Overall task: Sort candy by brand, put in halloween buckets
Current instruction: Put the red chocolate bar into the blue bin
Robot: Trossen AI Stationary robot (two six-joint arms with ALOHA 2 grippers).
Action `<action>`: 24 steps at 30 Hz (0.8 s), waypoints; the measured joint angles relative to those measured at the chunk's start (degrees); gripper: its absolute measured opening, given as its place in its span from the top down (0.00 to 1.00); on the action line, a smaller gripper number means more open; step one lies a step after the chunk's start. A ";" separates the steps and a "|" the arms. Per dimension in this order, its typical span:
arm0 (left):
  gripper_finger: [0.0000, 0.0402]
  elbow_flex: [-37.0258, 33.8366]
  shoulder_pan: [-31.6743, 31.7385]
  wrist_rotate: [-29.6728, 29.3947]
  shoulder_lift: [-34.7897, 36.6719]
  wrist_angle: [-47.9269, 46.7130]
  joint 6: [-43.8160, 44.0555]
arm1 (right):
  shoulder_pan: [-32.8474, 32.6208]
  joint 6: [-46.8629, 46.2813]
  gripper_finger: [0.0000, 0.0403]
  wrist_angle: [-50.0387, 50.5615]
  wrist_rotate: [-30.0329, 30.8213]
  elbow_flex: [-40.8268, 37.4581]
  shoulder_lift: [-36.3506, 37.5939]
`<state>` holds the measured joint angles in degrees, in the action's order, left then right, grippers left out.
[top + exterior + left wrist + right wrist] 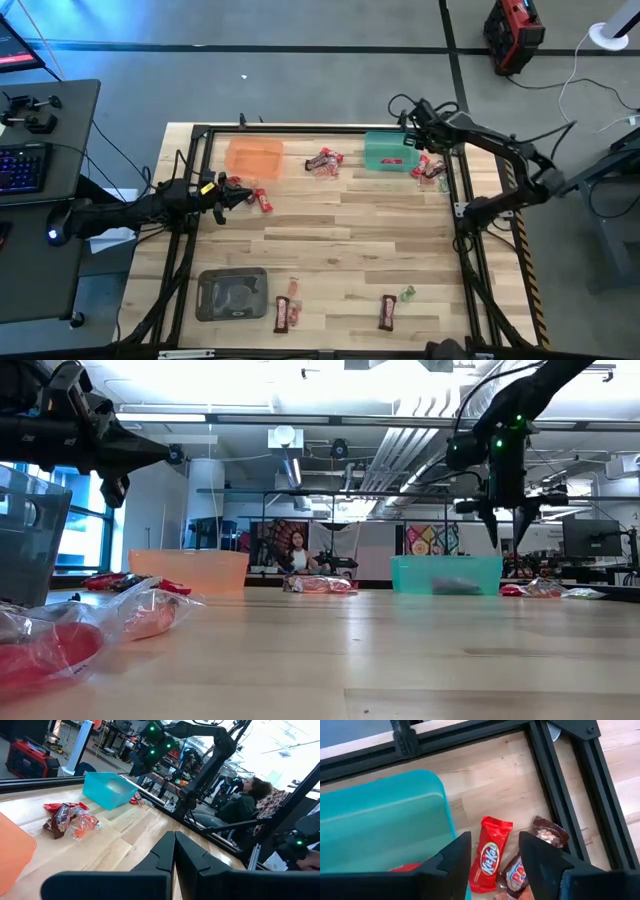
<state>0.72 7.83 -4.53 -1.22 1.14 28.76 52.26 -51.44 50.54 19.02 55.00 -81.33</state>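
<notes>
The orange tub (253,157) and the green tub (390,151) stand near the far edge, and the grey tub (232,293) stands near the near edge. My right gripper (413,140) hangs open above the green tub's right end (380,825). Between its fingers, below on the table, shows a red KitKat (490,855). A red sweet (405,867) lies in the green tub. My left gripper (222,190) is shut and empty, raised just left of red candy (250,193) in front of the orange tub. In the left wrist view its fingers (174,842) meet.
A red and brown candy heap (324,161) lies between the orange and green tubs, and more wrapped sweets (430,168) lie right of the green tub by the frame rail. Dark bars (287,315) (388,312) and a pale green sweet (407,293) lie near the near edge.
</notes>
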 joint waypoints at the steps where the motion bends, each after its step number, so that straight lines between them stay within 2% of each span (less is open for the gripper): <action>1: 1.00 0.01 0.00 0.00 -0.01 0.00 0.03 | 0.27 0.27 0.61 0.11 0.15 0.00 -0.57; 10: 1.00 0.01 0.00 0.00 0.01 0.01 0.02 | 1.35 5.18 0.61 -1.20 -2.09 0.00 -4.52; 24: 1.00 0.01 0.00 -0.01 0.01 0.01 0.05 | 1.39 9.29 0.61 -8.90 -8.23 0.00 -4.62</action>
<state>0.73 7.84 -4.54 -1.21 1.15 28.81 53.65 -42.15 41.65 10.79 55.00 -85.95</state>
